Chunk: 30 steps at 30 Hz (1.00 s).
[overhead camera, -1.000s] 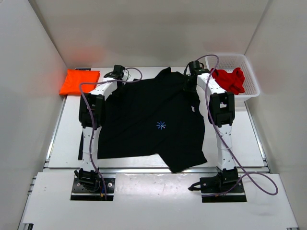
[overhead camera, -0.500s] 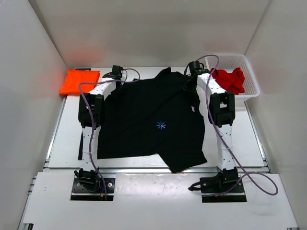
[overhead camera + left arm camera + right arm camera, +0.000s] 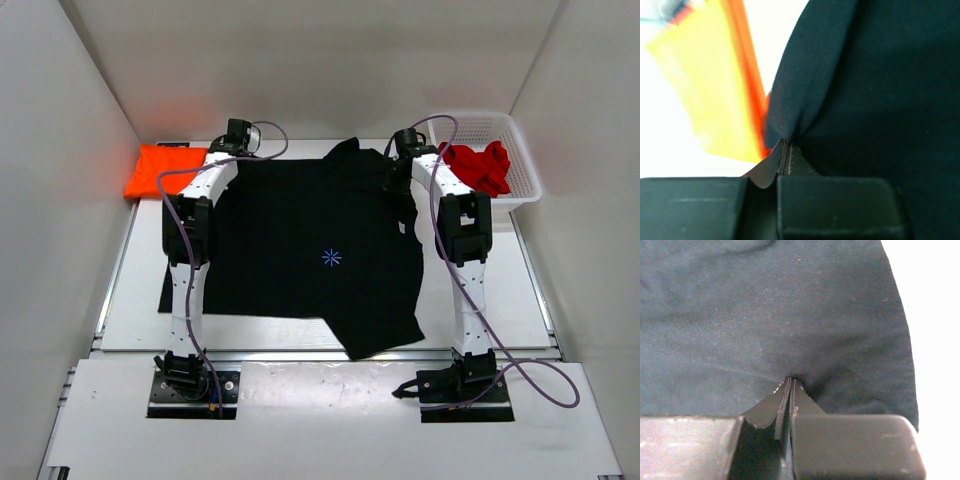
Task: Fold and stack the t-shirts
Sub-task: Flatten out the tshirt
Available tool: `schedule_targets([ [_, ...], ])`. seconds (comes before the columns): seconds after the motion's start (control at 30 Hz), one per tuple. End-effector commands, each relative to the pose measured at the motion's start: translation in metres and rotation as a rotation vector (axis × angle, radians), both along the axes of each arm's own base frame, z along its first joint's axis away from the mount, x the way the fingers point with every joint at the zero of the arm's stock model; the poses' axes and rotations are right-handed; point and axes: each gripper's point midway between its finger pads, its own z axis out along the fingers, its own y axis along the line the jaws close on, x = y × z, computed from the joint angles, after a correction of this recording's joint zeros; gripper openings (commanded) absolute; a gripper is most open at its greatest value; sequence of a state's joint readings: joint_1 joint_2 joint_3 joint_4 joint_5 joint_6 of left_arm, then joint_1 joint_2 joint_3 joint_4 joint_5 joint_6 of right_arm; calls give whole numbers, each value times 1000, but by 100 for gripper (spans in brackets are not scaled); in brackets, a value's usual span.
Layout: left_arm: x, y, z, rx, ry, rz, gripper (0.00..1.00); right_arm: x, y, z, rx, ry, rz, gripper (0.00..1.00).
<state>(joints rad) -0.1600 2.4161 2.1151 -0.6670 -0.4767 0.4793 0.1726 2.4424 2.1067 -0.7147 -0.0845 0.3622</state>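
Evidently the black t-shirt (image 3: 320, 250) lies spread across the middle of the tabletop (image 3: 130, 300) so that it can be flattened before folding. Both arms reach to its far edge, one near each shoulder, which looks like a hold meant for drawing the cloth taut and square. The left tool (image 3: 785, 150) is clamped tight on a pinch of black fabric at the far left corner, with the cloth puckering just above the grip. The right tool (image 3: 790, 385) is likewise closed down on a fold of the same shirt near its far right shoulder. The orange t-shirt (image 3: 163, 170) lies folded at the far left of the tabletop, near the left tool, probably as the base of the stack. The red t-shirt (image 3: 478, 165) sits crumpled in the white basket (image 3: 527, 170) at far right, not yet folded.
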Motion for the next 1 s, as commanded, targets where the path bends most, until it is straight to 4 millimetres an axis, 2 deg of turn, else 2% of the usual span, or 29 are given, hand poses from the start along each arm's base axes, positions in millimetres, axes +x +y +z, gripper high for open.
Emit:
schedule_targets([
  [0.0, 35, 20, 60, 110, -204, 28, 0, -20, -22, -5, -71, 68, -21, 0],
  [0.1, 41, 20, 55, 147, -193, 4, 0, -19, -24, -1, -74, 60, -25, 0],
  [0.2, 39, 18, 39, 132, -126, -26, 5, -18, -22, -1, -70, 57, -16, 0],
  [0.3, 41, 16, 26, 113, -81, -38, 22, -21, -23, -4, -64, 69, -10, 0],
  [0.37, 43, 24, 24, 128, -82, -11, 47, -21, -21, -5, -61, 66, -2, 0],
  [0.43, 49, 29, 29, 132, -107, 15, 58, -22, -19, -3, -58, 68, -4, 0],
  [0.5, 56, 32, 38, 130, -138, 31, 65, -20, -20, -3, -58, 60, -1, 0],
  [0.53, 60, 32, 44, 131, -156, 31, 66, -21, -20, -4, -56, 65, -1, 0],
  [0.7, 66, 67, 56, 199, -246, 127, 69, -21, -20, 1, -53, 56, 5, 0],
  [0.77, 69, 78, 69, 206, -304, 181, 72, -26, -18, -2, -54, 67, 15, 0],
  [0.97, 76, 93, 92, 189, -435, 268, 79, -30, -20, -1, -49, 74, 17, 0],
])
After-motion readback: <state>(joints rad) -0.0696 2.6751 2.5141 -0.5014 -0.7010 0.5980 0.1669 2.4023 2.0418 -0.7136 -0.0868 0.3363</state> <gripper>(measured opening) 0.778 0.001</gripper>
